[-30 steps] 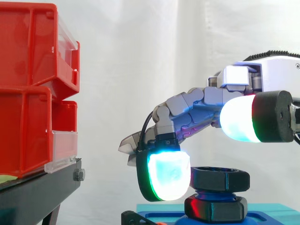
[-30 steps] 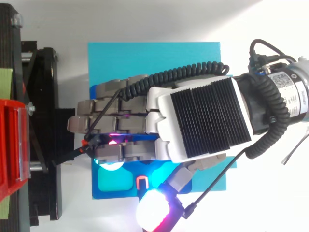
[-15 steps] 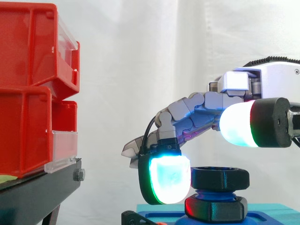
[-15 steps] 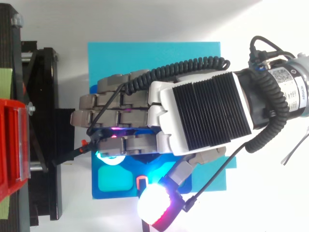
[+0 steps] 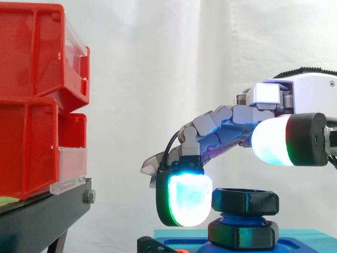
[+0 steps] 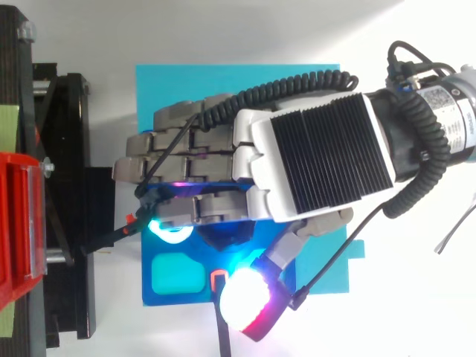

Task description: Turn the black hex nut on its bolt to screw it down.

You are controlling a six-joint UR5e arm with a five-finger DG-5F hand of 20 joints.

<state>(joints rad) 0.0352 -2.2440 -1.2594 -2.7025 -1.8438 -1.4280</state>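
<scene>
Black hex nut sits at the top of its blue bolt, which stands on the cyan board on the white counter, right of the red bins on their black stand. In the side view a band of bare blue thread shows between the nut and a second black hex piece at the bolt's foot. By my read the nut is not seated: it rides high with thread to go, so most of the screwing down is left. I can't tell from one moment how many turns are in. The robot hand reaches in over the bolt from the right, palm down, fingers bent at the knuckles and curled down over the nut. The cyan-glowing fingertip hangs at the nut's left flank, and its edge looks to be touching the nut at the same height. The thumb's white-and-red pad stands above and to the right of the nut, clear of it. So this is a one-sided hook on the nut, not a pinch. In the top view the fingers cover only part of the nut, with the cyan glow at their left end and the thumb on the near side. Judgement: the hand is set up to push the flank round for another partial turn, and contact is thin enough that slip-off is the likely failure.
</scene>
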